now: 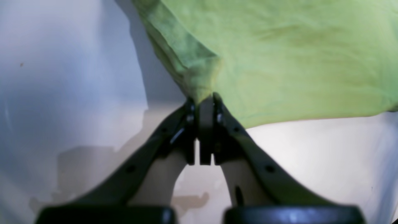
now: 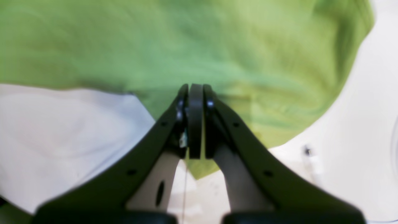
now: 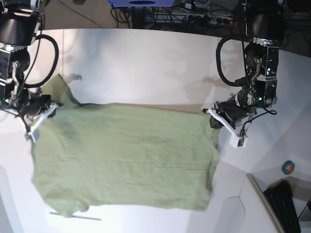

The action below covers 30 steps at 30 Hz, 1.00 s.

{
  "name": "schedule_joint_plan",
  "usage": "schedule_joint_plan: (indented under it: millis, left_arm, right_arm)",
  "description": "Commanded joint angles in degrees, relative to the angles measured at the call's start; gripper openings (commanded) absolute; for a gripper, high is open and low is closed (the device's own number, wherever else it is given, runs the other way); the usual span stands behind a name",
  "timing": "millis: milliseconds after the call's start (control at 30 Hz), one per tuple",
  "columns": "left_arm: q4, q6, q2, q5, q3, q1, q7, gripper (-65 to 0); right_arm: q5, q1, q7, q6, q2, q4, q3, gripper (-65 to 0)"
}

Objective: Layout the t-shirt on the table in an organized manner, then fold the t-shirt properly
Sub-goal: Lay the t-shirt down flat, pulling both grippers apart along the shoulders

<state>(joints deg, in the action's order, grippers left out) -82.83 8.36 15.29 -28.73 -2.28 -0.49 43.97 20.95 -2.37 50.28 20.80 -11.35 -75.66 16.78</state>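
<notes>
In the base view the nearest part of the t-shirt [image 3: 126,160] is its lower edge, which lies close to the near side of the table [image 3: 146,63], with a small bunched fold of cloth at the near left corner; the olive-green cloth spreads wide across the white tabletop, mostly flat with soft wrinkles. Further back, the shirt's far edge runs as a taut line between the two arms; on that view's left the right gripper [image 3: 44,110] is pinched on the far left corner, beside a sleeve that juts out toward the far side; on that view's right the left gripper [image 3: 213,115] is pinched on the far right corner. The left wrist view shows the black jaws pressed together with a gathered point of green cloth caught at the tips; the right wrist view shows its jaws likewise together, green cloth spreading out from the tips. Beyond the shirt lies bare white tabletop up to its curved far edge.
</notes>
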Motion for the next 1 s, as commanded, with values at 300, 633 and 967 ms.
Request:
schedule_joint_plan:
  millis: [300,633,967]
  left_arm:
    - [-5.13,0.21,0.23,-0.59,-14.90,3.61,-0.84,-12.7]
    - [-9.61,0.21,-6.37,-0.59,-16.13,5.11,-1.28,-40.3]
    - [15.97,0.04,-7.60,0.03,-8.84,-3.60,-10.60,-65.0]
  right_arm:
    - [0.72,-1.19,-1.01,0.26,-2.67,-0.43,0.32,-65.0]
    - [0.72,-2.68,-8.04,0.17,-4.87,5.55,0.41,-65.0]
    - [0.81,-3.04,-13.67,0.08,-6.01,17.15,0.50,-65.0]
